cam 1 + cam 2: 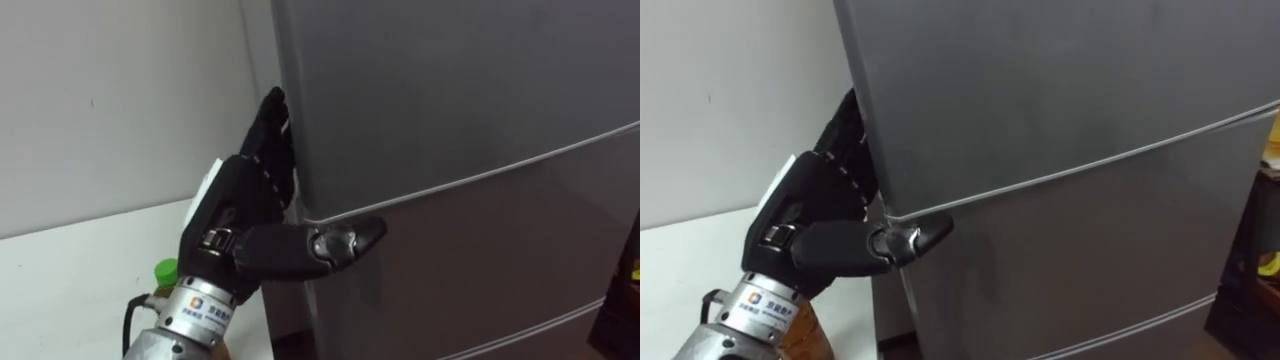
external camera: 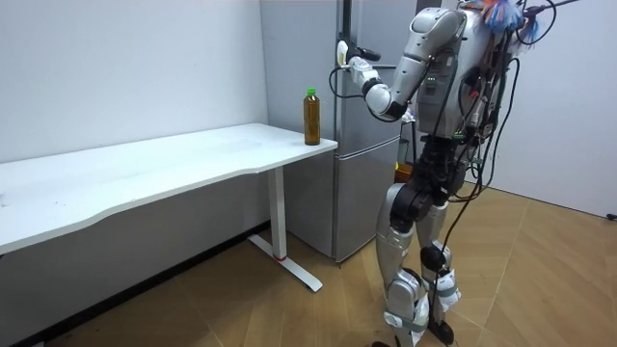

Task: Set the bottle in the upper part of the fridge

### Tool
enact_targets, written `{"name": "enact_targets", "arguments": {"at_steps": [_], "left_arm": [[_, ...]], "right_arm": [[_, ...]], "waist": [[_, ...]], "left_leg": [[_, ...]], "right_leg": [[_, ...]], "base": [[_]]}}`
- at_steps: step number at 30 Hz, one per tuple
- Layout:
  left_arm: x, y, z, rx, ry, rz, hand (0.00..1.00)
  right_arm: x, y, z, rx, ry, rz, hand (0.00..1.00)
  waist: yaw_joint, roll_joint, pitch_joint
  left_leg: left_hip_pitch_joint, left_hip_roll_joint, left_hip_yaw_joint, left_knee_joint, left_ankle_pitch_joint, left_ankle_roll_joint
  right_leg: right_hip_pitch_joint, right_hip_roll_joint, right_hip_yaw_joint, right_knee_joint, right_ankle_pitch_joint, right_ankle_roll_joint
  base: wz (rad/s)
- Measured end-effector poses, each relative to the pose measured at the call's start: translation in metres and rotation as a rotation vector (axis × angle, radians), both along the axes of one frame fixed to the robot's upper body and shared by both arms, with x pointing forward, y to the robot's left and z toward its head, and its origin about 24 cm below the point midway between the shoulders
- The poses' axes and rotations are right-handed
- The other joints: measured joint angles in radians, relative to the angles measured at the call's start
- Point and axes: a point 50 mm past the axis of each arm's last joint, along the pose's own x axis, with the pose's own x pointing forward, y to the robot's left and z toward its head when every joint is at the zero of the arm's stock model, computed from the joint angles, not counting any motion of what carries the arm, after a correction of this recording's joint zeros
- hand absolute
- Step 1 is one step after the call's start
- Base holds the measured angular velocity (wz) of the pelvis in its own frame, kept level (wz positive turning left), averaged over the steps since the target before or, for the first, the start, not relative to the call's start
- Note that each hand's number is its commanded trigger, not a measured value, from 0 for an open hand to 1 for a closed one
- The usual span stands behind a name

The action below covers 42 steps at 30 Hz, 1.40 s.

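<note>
Where one robot hand [image 1: 243, 205] touches one fridge [image 1: 450, 120], one bottle [image 2: 311, 118] nearby

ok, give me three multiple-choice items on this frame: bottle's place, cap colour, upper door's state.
1. Where is the bottle?
A. on the floor
B. on the table
C. inside the fridge

2. What colour is its cap?
A. red
B. green
C. white

3. How is the upper fridge door?
A. shut
B. wide open
C. taken off

Answers:
1 B: it stands upright at the table's end nearest the fridge.
2 B: the cap shows green above the amber body.
3 A: the door lies flush with the one below, with the left hand at its edge.
</note>
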Motion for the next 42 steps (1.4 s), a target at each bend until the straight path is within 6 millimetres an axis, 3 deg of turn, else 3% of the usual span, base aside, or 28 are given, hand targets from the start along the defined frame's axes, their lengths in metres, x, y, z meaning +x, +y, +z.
{"name": "enact_targets", "arguments": {"at_steps": [30,32,34,36,37,42], "left_arm": [[-0.0047,-0.0069,0.0042,0.016,-0.025,-0.046,0.00],[-0.0052,-0.0072,0.0049,0.017,-0.025,-0.048,0.04],[-0.0054,-0.0073,0.0052,0.017,-0.026,-0.049,0.59],[-0.0052,-0.0066,0.0052,0.017,-0.026,-0.046,0.82],[-0.0051,-0.0061,0.0052,0.017,-0.026,-0.044,1.00],[-0.0053,-0.0046,0.0078,-0.016,-0.032,-0.031,1.00]], "right_arm": [[0.0003,0.0025,-0.0015,0.039,0.003,-0.067,0.00],[0.0003,0.0025,-0.0014,0.040,0.003,-0.067,0.00],[0.0003,0.0025,-0.0014,0.043,0.001,-0.066,0.00],[0.0003,0.0025,-0.0014,0.045,0.001,-0.065,0.00],[0.0003,0.0025,-0.0014,0.045,0.001,-0.065,0.00],[0.0002,0.0024,-0.0013,0.052,-0.002,-0.062,0.00]], "waist": [[-0.023,0.015,-0.0050],[-0.022,0.015,-0.0050],[-0.022,0.015,-0.0050],[-0.022,0.015,-0.0050],[-0.021,0.015,-0.0050],[-0.022,0.015,-0.0051]], "left_leg": [[-0.035,-0.001,-0.026,0.008,0.000,0.000],[-0.035,-0.001,-0.026,0.008,0.000,0.000],[-0.035,-0.002,-0.026,0.008,0.000,0.000],[-0.035,-0.002,-0.026,0.008,0.000,0.000],[-0.035,-0.002,-0.026,0.008,0.000,0.000],[-0.035,-0.002,-0.027,0.008,0.000,0.000]], "right_leg": [[-0.010,-0.001,-0.040,-0.005,0.002,0.000],[-0.010,-0.002,-0.040,-0.005,0.002,0.000],[-0.010,-0.002,-0.040,-0.005,0.002,0.000],[-0.010,-0.002,-0.040,-0.005,0.002,0.000],[-0.010,-0.002,-0.040,-0.005,0.002,0.000],[-0.009,-0.002,-0.041,-0.005,0.002,0.000]], "base": [[0.03],[0.00],[0.00],[0.00],[0.00],[0.00]]}}
